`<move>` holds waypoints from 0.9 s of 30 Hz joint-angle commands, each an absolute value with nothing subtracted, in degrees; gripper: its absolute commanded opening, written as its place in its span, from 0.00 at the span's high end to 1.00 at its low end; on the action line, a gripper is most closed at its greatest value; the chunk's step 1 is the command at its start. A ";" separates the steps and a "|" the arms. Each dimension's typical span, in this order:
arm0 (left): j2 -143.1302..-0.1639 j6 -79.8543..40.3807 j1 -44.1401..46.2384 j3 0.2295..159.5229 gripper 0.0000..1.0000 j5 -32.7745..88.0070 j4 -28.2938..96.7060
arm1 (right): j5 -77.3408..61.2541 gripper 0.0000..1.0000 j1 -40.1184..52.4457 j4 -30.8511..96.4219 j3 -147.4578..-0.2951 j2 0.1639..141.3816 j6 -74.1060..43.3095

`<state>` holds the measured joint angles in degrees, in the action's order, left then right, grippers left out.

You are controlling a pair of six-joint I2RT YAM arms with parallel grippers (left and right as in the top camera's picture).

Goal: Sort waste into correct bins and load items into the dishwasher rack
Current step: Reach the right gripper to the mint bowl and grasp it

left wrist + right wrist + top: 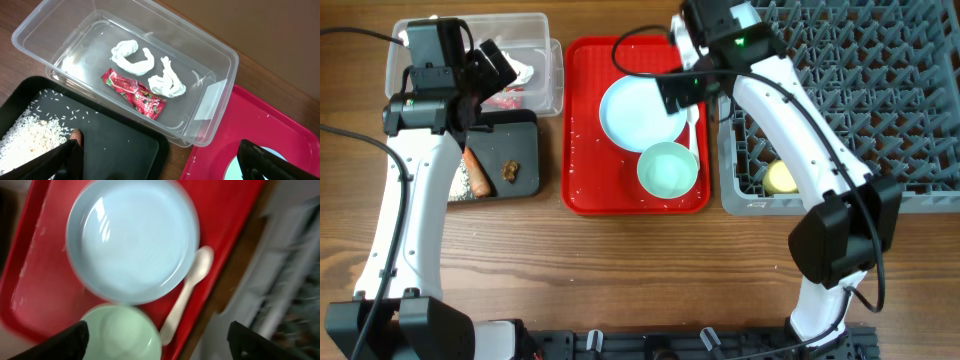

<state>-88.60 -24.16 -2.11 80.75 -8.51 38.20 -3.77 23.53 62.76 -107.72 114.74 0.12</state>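
A red tray (585, 190) holds a pale blue plate (635, 115), a green bowl (668, 170) and a white spoon (694, 125). My right gripper (682, 90) hovers open and empty above them. Its wrist view shows the plate (132, 240), bowl (122, 332) and spoon (187, 297) below the spread fingers (160, 340). My left gripper (490, 70) is open and empty over the edge between the clear bin (220, 50) and the black tray (115, 140). The bin holds white crumpled tissues (132, 56) and a red wrapper (135, 94).
The black tray (525, 185) carries rice (27, 137), a carrot piece (476, 172) and a brown scrap (510, 170). A grey dishwasher rack (880, 100) stands at the right with a yellow item (780, 178) in its front corner. Wooden tabletop lies in front.
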 commanded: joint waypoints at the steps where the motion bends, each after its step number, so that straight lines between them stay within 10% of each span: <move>1: -88.60 -24.47 -2.37 81.01 0.00 -8.45 38.02 | -12.73 0.20 23.77 64.36 -100.92 115.68 3.55; 11: -88.60 -24.47 -2.37 81.01 0.00 -8.45 38.02 | -12.21 0.34 23.77 55.57 -86.65 115.68 7.94; 23: -88.60 -24.47 -2.37 81.01 0.00 -8.45 38.02 | -9.89 0.95 23.77 49.15 -82.28 115.66 8.82; 27: -88.60 -24.47 -2.37 81.01 0.00 -8.45 38.02 | -9.91 0.96 23.77 50.37 -84.71 115.35 5.96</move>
